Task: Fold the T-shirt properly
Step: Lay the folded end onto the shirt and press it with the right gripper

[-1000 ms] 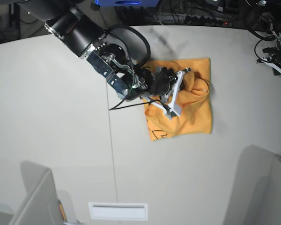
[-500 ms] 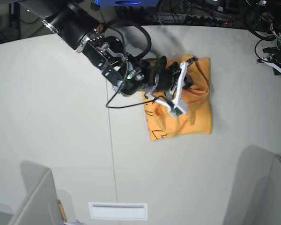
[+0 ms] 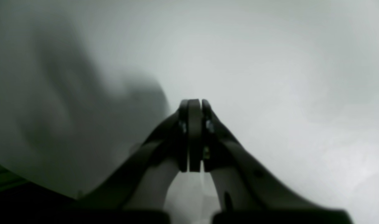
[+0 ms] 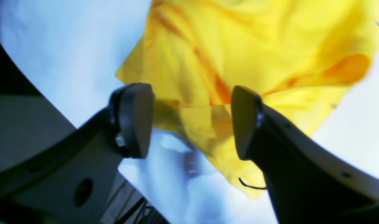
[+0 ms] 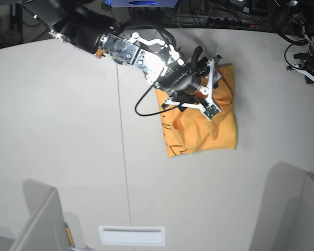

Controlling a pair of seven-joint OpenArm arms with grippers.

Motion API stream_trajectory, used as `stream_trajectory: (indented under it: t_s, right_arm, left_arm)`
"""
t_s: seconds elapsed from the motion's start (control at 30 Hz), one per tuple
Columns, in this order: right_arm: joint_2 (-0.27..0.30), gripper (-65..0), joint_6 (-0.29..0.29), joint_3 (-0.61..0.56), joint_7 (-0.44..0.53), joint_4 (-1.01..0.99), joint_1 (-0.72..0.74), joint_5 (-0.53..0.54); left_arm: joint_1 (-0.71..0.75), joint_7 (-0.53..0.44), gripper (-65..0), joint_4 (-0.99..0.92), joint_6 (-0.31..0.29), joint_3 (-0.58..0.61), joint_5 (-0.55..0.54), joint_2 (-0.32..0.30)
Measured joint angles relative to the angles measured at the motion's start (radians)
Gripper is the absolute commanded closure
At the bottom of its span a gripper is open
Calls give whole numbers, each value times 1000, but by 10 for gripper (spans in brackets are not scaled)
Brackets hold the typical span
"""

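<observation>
The orange-yellow T-shirt [image 5: 201, 130] lies folded into a rough square on the white table, with black line print showing at its lower left corner. My right gripper [image 5: 213, 86] hovers over the shirt's upper right part with its white fingers spread. In the right wrist view the gripper [image 4: 189, 121] is open, and the wrinkled shirt [image 4: 254, 46] shows beyond and between the pads [image 4: 136, 119], with nothing held. My left gripper [image 3: 194, 105] is shut and empty over bare table. The left arm [image 5: 310, 63] rests at the far right edge.
A table seam [image 5: 123, 157] runs front to back, left of the shirt. A white slotted plate [image 5: 132, 235] lies at the front edge. Grey panels stand at the front left [image 5: 39, 219] and front right [image 5: 293, 209]. Cables [image 5: 214, 15] crowd the back edge.
My right arm has risen a little over the shirt, turning its wrist. The gripper still sits over the shirt's upper right part. The shirt's outline is about the same.
</observation>
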Motion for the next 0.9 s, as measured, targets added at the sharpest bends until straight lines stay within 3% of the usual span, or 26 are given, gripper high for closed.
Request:
stream_trajectory:
  t_s: [0.3,0.6,0.67,0.83,0.9]
  right_arm:
    - [-53,-323,0,-40,47,-123,5,-194]
    - [-45,-317,0,-40,95,-214,3,-200]
    - [-42,-258,0,-40,95,-214,2,-200]
    - [-42,-5,0,-40,95,-214,8,-199]
    - [-45,0,0,-40,95,-213,18,-199]
  left_arm:
    - [3,0,0,0,0,0,0,0]
    - [3,0,0,0,0,0,0,0]
    - [3,0,0,0,0,0,0,0]
    - [2,0,0,0,0,0,0,-1]
    - [2,0,0,0,0,0,0,0]
